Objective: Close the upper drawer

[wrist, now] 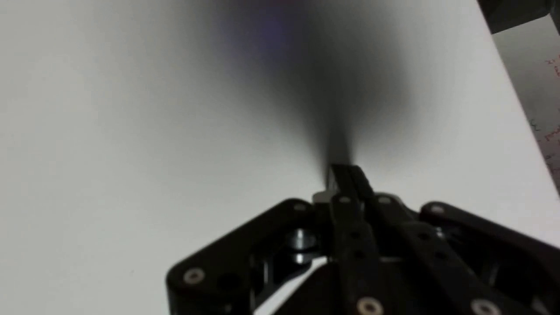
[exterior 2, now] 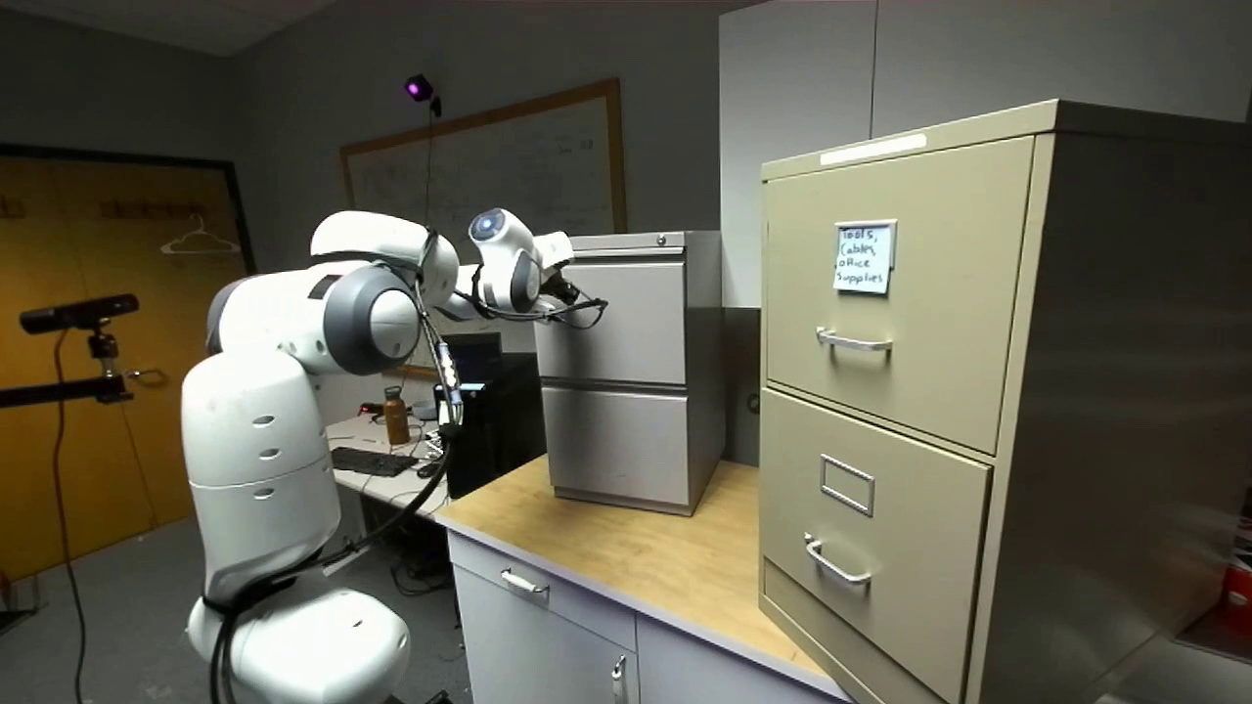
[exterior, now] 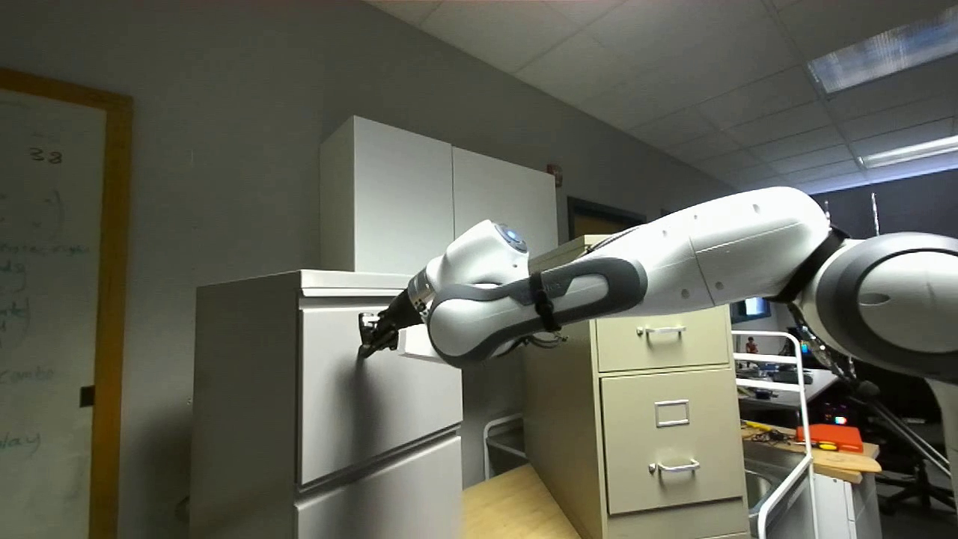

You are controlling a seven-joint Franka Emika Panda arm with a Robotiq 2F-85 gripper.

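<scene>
Gripper (wrist: 348, 171) closed, empty | upper drawer (exterior: 408, 400) directly ahead, seemingly touched, flush | we judge closing push near complete | next: press to confirm, back straight off

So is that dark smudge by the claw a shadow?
Wrist view: it looks like a shadow, soft-edged on the upper drawer and meeting the claw, purplish near the picture's top; in an exterior view, it falls below the claw, and a ceiling light glows.

Beige filing cabinet (exterior 2: 963, 401), wood-framed whiteboard (exterior 2: 509, 166), brown bottle (exterior 2: 396, 418) near keyboard (exterior 2: 374, 462).
</scene>
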